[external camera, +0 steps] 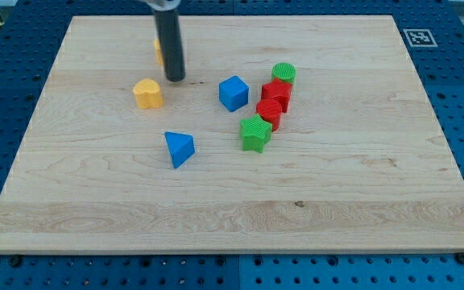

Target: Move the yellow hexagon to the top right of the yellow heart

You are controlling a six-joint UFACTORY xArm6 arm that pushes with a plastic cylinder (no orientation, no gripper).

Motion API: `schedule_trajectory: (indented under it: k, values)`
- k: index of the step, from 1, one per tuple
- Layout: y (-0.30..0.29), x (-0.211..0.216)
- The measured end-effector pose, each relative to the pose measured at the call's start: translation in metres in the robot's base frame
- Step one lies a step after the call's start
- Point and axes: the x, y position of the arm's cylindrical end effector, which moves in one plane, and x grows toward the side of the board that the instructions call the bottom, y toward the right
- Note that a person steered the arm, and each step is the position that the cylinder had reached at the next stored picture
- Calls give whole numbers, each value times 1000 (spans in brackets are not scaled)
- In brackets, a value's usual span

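The yellow heart [147,93] lies on the wooden board [337,201] at upper left of centre. The yellow hexagon [159,50] is mostly hidden behind my rod, only a sliver showing at the rod's left edge, above and slightly right of the heart. My tip [174,79] rests on the board just right of and above the heart, right below the hexagon.
A blue cube [233,93] sits right of my tip. A blue triangle [179,148] lies below the heart. A green cylinder [283,74], two red blocks [275,93] [269,111] and a green star [254,133] form a diagonal row right of centre.
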Motion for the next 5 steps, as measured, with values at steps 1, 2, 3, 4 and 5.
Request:
schedule_trajectory:
  k: [1, 2, 3, 4, 5]
  values:
    - [-27, -22]
    - [-28, -22]
    - [-28, -43]
    - [-28, -58]
    - [-28, -58]
